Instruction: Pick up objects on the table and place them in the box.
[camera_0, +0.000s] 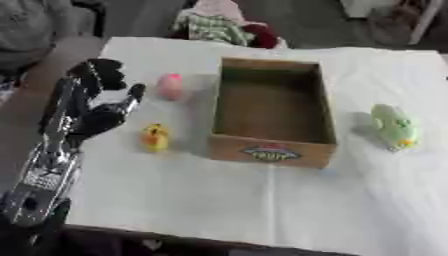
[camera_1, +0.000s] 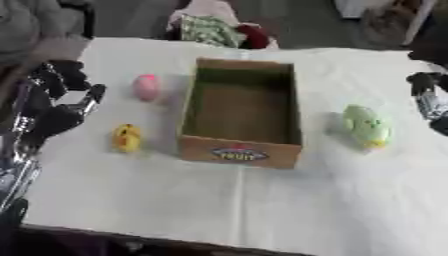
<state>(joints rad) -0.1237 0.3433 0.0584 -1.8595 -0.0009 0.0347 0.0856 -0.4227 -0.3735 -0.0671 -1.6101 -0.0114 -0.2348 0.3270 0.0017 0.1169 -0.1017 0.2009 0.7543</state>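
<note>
White cloth covers the table (camera_0: 262, 210), creased down the middle, with a dark floor and a heap of coloured fabric (camera_0: 219, 25) beyond its far edge. In the left eye view one cardboard box (camera_0: 273, 112) stands open-topped at the centre of the table, a printed label on its near wall, nothing visible inside. Three small things lie on the cloth outside it: one pink toy (camera_0: 171, 86) to the left of the box near its far corner, one yellow toy (camera_0: 155, 137) to the left near its front corner, and one green toy (camera_0: 394, 126) well apart on the right side. The left hand (camera_0: 96, 102) comes in from the lower left on a silver and black arm, fingers together and curved, in an open C with the thumb, holding nothing, poised just left of the pink and yellow toys without touching either.

In the right eye view the same one box and three toys appear. Here part of the right hand (camera_1: 427, 97) shows at the right edge, dark, beyond the green toy and apart from it; whether its fingers are spread or curled cannot be told.
</note>
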